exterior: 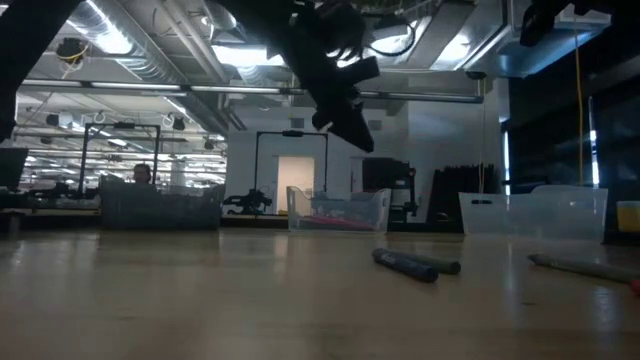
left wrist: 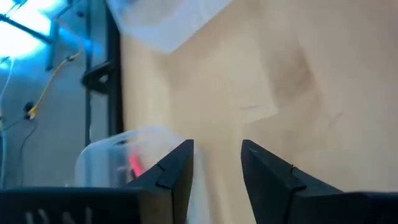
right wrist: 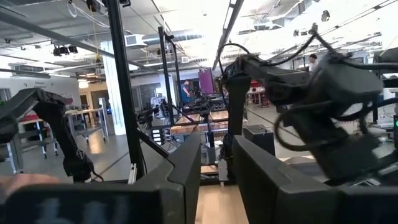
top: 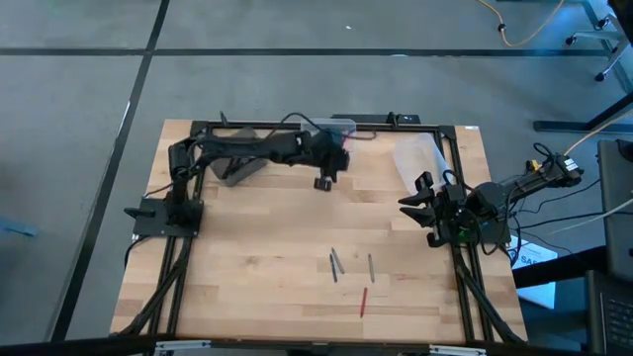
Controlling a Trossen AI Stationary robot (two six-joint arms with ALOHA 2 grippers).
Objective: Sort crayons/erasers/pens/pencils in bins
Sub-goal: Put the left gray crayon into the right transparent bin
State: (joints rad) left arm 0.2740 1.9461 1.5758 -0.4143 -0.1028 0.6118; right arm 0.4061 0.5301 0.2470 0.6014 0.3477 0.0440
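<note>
Hovering beside the clear bin (top: 339,127), the left gripper (top: 323,183) has jaws apart, empty. Right gripper (top: 420,206) waits at the counter (top: 247,267) edge, jaws apart.

Four sticks (top: 335,265) lie on the table's near part; clear bin (exterior: 337,210) holds pink ones.

You have open table (top: 267,247) across the middle and left. Four sticks (top: 351,269) lie near the front; bins (top: 420,161) crowd the back edge.
</note>
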